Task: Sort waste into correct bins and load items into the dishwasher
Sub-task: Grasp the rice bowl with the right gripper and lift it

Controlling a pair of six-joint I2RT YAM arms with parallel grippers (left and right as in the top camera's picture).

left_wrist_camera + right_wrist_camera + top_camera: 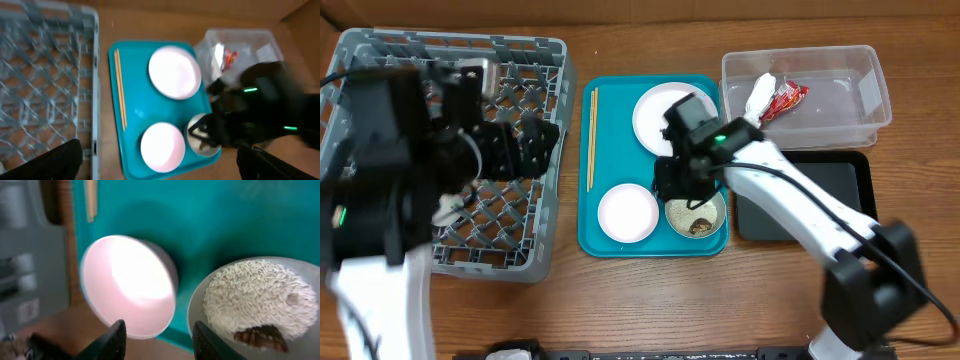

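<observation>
- The brown wooden tabletop (650,300) carries a smooth teal tray (615,150).
- The right jaws hang half open and hold nothing. They are over the gap between the round bowl (302,271) of white rice (250,295) and the shiny pink plate (125,280).
- The left jaws are wide open and empty. The grey grid rack (520,60) lies under them.

Left arm (380,150) hovers with its 2 fingers (65,160) spread wide (right arm (790,200) reaches inward, fingers (112,340) parted).
</observation>
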